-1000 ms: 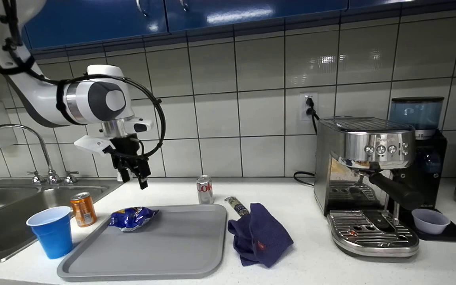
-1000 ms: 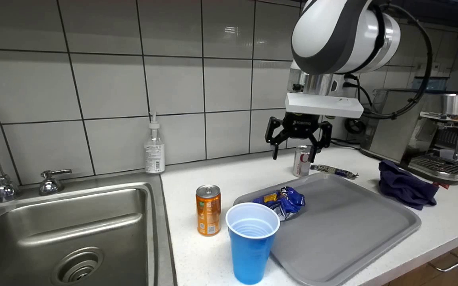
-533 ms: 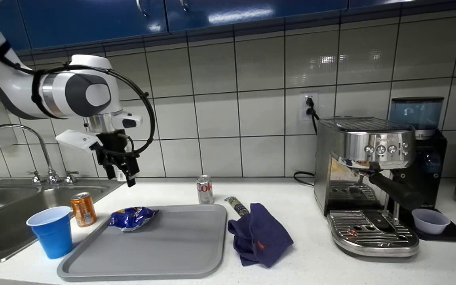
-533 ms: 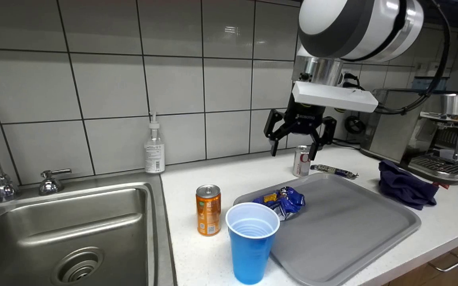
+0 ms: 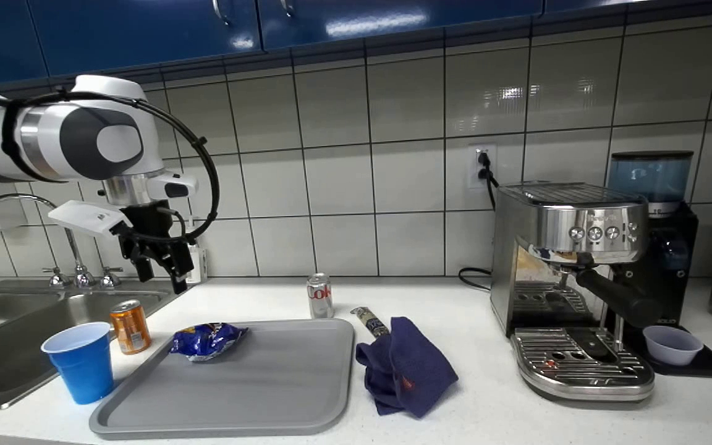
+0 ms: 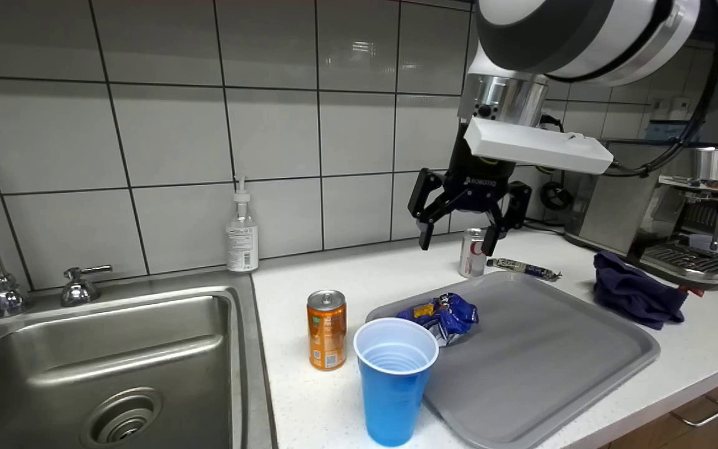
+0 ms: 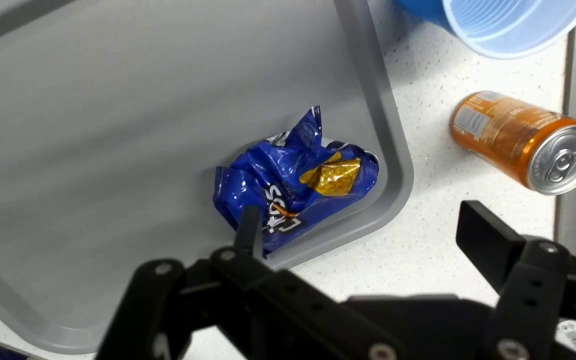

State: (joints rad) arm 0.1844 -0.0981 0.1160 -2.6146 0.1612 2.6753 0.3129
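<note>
My gripper (image 7: 360, 220) is open and empty, with its fingers wide apart. It hangs above the white counter in both exterior views (image 5: 162, 279) (image 6: 457, 243). A crumpled blue chip bag (image 7: 293, 180) lies in the corner of the grey tray (image 7: 118, 125), below the gripper and not touching it. In the wrist view one finger (image 7: 250, 227) overlaps the bag's edge. The other finger (image 7: 488, 235) shows over the bare counter. An orange can (image 6: 326, 330) stands beside the tray. A blue cup (image 6: 393, 399) stands upright near it, at the tray's edge.
A silver Coke can (image 5: 319, 295) and a wrapped bar (image 5: 369, 321) are behind the tray. A dark blue cloth (image 5: 405, 371) lies beside it. An espresso machine (image 5: 566, 235) stands farther along. A metal sink (image 6: 141, 349) and a pump bottle (image 6: 242, 243) are at the other end.
The arm and open gripper have moved left towards the sink side in an exterior view. The bag, tray, cans and cup have not moved.
</note>
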